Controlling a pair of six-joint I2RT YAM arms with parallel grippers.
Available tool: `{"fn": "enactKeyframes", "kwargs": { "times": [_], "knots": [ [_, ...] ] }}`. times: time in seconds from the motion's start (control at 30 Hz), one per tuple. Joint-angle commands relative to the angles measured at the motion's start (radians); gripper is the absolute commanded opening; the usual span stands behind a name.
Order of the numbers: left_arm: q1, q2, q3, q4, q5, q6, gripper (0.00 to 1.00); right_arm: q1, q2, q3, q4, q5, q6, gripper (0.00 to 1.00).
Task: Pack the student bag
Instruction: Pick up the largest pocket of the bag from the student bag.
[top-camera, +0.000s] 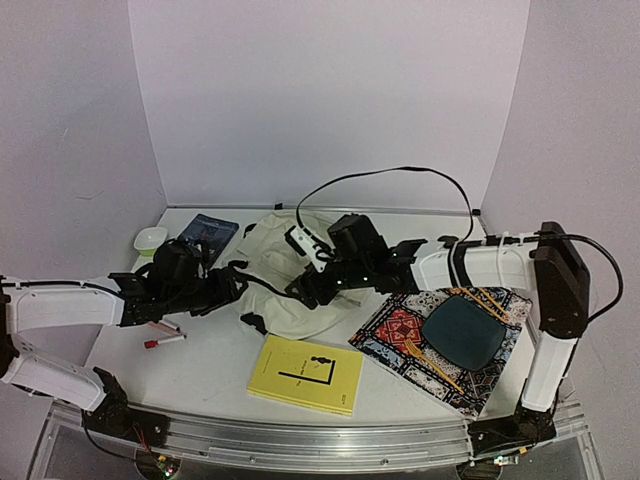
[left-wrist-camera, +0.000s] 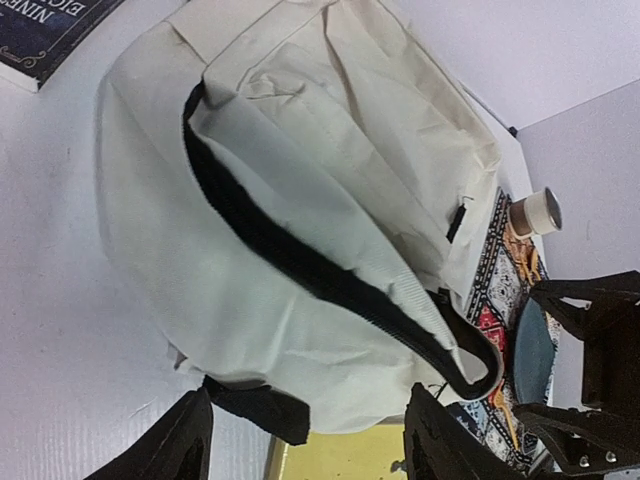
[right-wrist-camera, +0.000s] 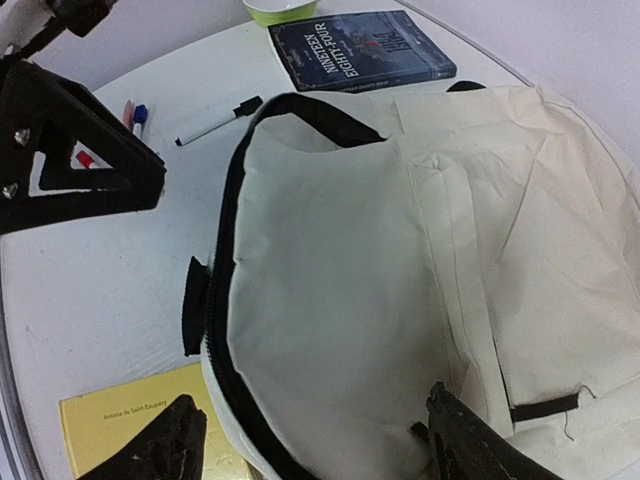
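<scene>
The student bag (top-camera: 278, 272) is a cream fabric backpack lying flat in the middle of the table, with a black zipper line curving round its edge (left-wrist-camera: 300, 265). My left gripper (top-camera: 236, 284) is at the bag's left edge. In the left wrist view its jaws (left-wrist-camera: 305, 445) stand wide apart, with the bag's cream fabric and a black strap end (left-wrist-camera: 255, 408) just beyond them. My right gripper (top-camera: 300, 290) hovers at the bag's near right side. It (right-wrist-camera: 310, 445) is open too, spanning the cream panel (right-wrist-camera: 400, 280) without pinching it.
A yellow book (top-camera: 305, 373) lies in front of the bag. A patterned placemat (top-camera: 395, 335) with a teal plate (top-camera: 462, 335) is on the right. A dark blue book (top-camera: 210, 232), a green bowl (top-camera: 150, 240) and markers (top-camera: 163, 342) are on the left. A cup stands behind the placemat.
</scene>
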Motion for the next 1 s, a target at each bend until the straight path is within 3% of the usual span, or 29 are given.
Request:
{"fn": "enactKeyframes", "kwargs": {
  "times": [0.0, 0.4, 0.6, 0.97],
  "knots": [
    [0.017, -0.020, -0.045, 0.032, -0.042, 0.015, 0.67, 0.028, 0.066, 0.100, -0.021, 0.013, -0.015, 0.77],
    [0.021, 0.039, -0.061, 0.126, 0.032, 0.010, 0.68, 0.037, 0.187, 0.233, -0.082, 0.137, -0.013, 0.74],
    [0.021, 0.050, -0.063, 0.130, 0.039, 0.010, 0.68, 0.036, 0.148, 0.226, -0.104, 0.233, -0.011, 0.68],
    [0.021, 0.057, -0.043, 0.131, 0.035, 0.025, 0.68, 0.029, 0.096, 0.210, -0.108, 0.261, -0.004, 0.60]
  ]
}}
